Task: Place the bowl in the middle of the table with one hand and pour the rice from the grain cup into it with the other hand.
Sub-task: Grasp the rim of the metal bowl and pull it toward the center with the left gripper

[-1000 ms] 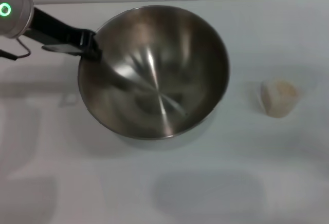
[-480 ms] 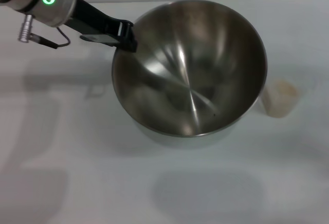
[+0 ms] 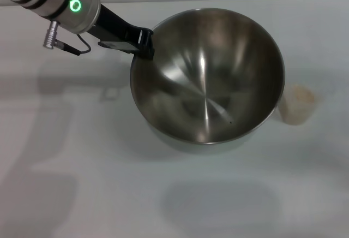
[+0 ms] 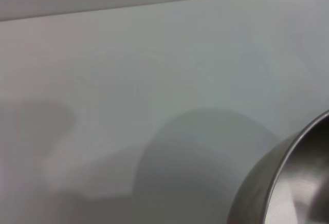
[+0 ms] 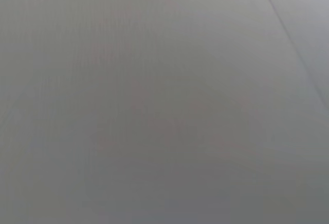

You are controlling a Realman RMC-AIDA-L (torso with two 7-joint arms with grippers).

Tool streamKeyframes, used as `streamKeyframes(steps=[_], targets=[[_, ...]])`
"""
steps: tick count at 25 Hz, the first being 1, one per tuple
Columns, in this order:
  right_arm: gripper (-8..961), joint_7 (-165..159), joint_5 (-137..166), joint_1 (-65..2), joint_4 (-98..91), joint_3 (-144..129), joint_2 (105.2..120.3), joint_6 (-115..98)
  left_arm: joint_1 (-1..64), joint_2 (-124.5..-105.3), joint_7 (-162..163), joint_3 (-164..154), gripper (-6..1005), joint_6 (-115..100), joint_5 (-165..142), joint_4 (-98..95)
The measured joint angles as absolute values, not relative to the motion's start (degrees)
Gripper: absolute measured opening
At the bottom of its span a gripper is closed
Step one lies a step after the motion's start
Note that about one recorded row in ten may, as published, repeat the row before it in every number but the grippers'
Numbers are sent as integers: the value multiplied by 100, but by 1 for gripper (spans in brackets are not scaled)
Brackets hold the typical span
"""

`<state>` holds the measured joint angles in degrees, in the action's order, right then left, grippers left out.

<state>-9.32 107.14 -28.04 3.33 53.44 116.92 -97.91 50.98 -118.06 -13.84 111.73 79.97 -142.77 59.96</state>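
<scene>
Bowl [image 3: 207, 77] rim was pinched in my left gripper [image 3: 146, 46] mid-table, nearly touching the cup [image 3: 297, 104]; I should set it down gently without bumping that.

Shiny grey bowl [image 3: 207, 77], white table [image 3: 82, 183]

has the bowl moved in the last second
Yes. Held at its rim by the left gripper, the bowl has shifted toward the robot's right, closing on the grain cup, which has stayed put on the table.
</scene>
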Motion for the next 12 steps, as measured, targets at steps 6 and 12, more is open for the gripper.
streamKeyframes(steps=[6,12], targets=[[765,-932,10717,-2804,333,5344,11689,-9798,5159,-11803,-1425,11126,55,7828,-14319,5770],[765,-932,10720,-2812,334,5344,11685,-9800,5244,-11826,-1408,10939,55,7569,-14503,5532]])
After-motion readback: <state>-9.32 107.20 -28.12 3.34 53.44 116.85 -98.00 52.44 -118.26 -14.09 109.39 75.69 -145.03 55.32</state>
